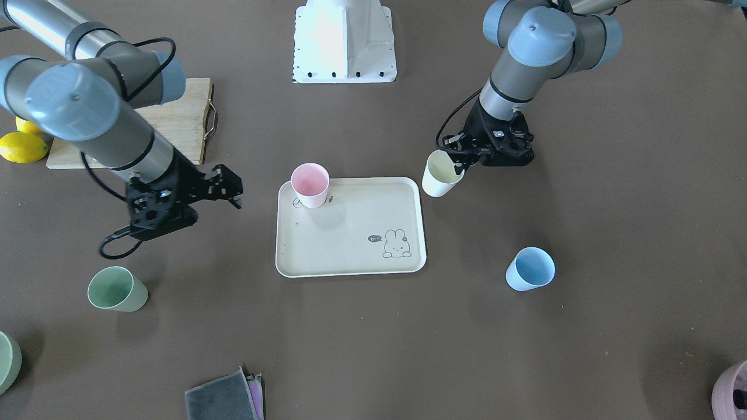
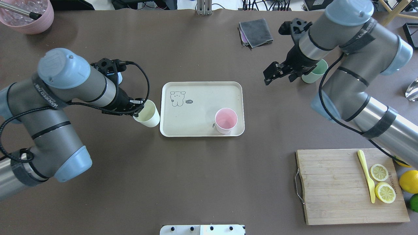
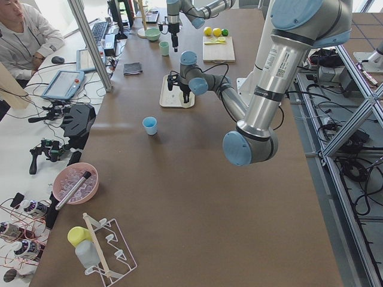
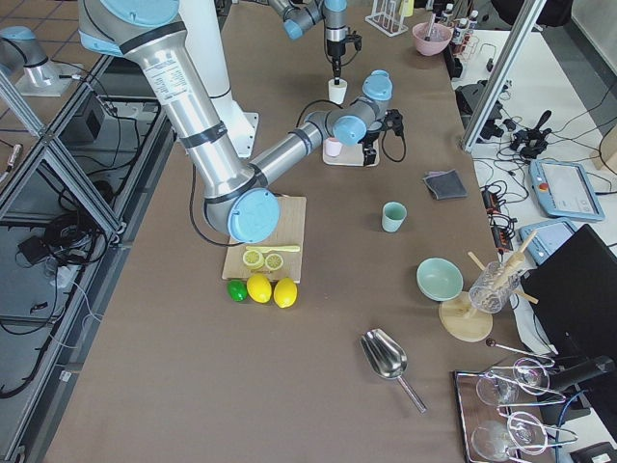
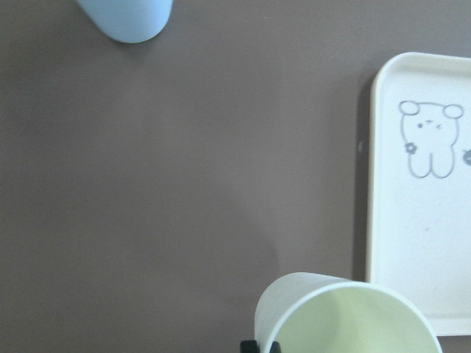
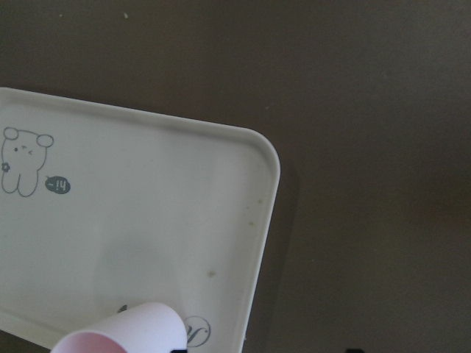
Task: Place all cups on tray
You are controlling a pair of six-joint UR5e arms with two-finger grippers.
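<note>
Seen from overhead, the left jaws pinch the rim of the pale yellow cup (image 2: 147,114), tilted just off the 9 o'clock edge of the tray (image 2: 202,94), probably to join the pink cup (image 2: 226,120) at 4 o'clock, while the right jaws hang open, empty.

2 silver-grey arms (image 2: 55,130), pale-blue joint caps (image 2: 63,68), looping black cables (image 2: 146,81), a white base (image 1: 344,41)

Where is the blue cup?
In the front-facing view the blue cup stands alone on the table at lower right, off the tray, on the robot's left side.
</note>
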